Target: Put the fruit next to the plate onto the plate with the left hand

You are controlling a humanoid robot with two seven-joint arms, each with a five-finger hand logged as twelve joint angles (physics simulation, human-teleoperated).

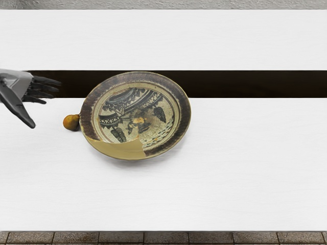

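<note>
Head view, single entry.

Item 1: left hand (23, 93). It enters from the left edge of the picture, at the height of the plate's upper rim. It has a grey palm and dark fingers (47, 81). The fingers are spread and point right toward the plate, and the thumb slants down and to the right. The hand is wide open and has hold of nothing. It hangs above the table, apart from both fruit and plate.

Item 2: fruit (71, 122). It is small, rounded and yellow-brown. It lies on the table against the plate's left outer rim, seemingly touching it, and is not on the plate. It sits lower than the hand and to the right of the thumb tip.

Item 3: plate (182, 104). It is round and shallow, with a dark brown rim. The cream well carries black painted motifs, and an ochre patch covers the lower-left rim. It rests flat on the near table, left of centre, with its upper edge overlapping the dark gap.

Item 4: table (235, 168). It is a white surface filling the foreground.

Item 5: dark gap (255, 84). It runs across the picture between the near table and a second white surface (163, 38) behind it.

Item 6: tiled floor (153, 238). A strip shows along the bottom edge.
</note>
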